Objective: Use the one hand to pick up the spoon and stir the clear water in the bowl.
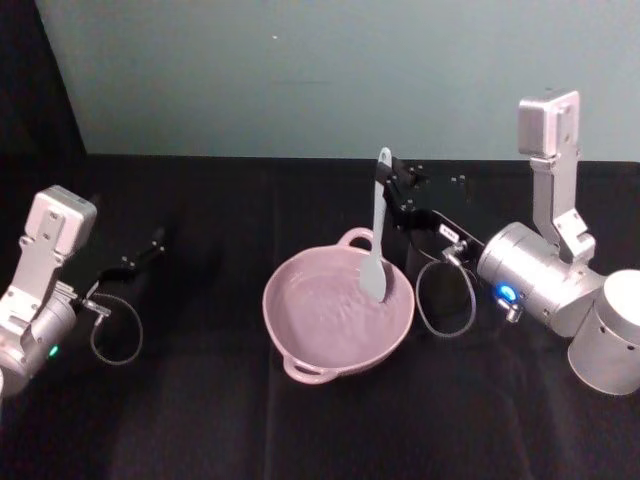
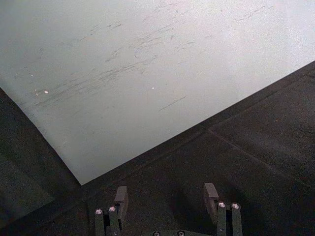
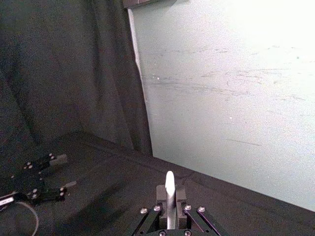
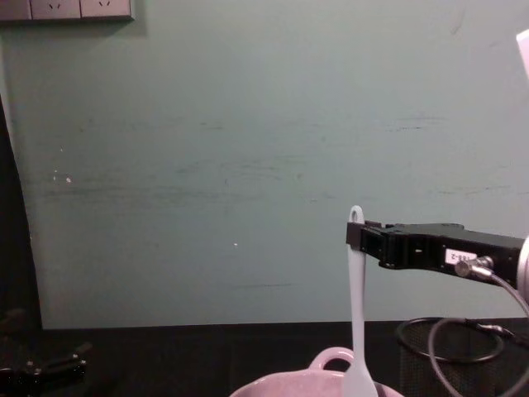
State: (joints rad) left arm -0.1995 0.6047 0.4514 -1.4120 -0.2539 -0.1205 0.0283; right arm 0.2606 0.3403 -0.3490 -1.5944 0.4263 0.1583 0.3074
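The pale pink bowl (image 1: 335, 362) sits mid-table with rippled clear water in it, and its loop handle (image 4: 329, 358) shows in the chest view. The white spoon (image 1: 378, 235) stands nearly upright, its broad end dipped into the water on the bowl's right side. My right gripper (image 1: 390, 185) is shut on the spoon's upper handle just below the hole, reaching in from the right. In the right wrist view the spoon tip (image 3: 170, 183) pokes up between the shut fingers of the right gripper (image 3: 170, 199). My left gripper (image 1: 153, 242) rests open at the far left, well away from the bowl.
A black wire-mesh cup (image 4: 483, 364) stands right of the bowl, under my right wrist. A grey cable loop (image 1: 445, 300) hangs from that wrist beside the bowl. The table is covered in black cloth (image 1: 200, 420), with a pale green wall (image 1: 300, 70) behind it.
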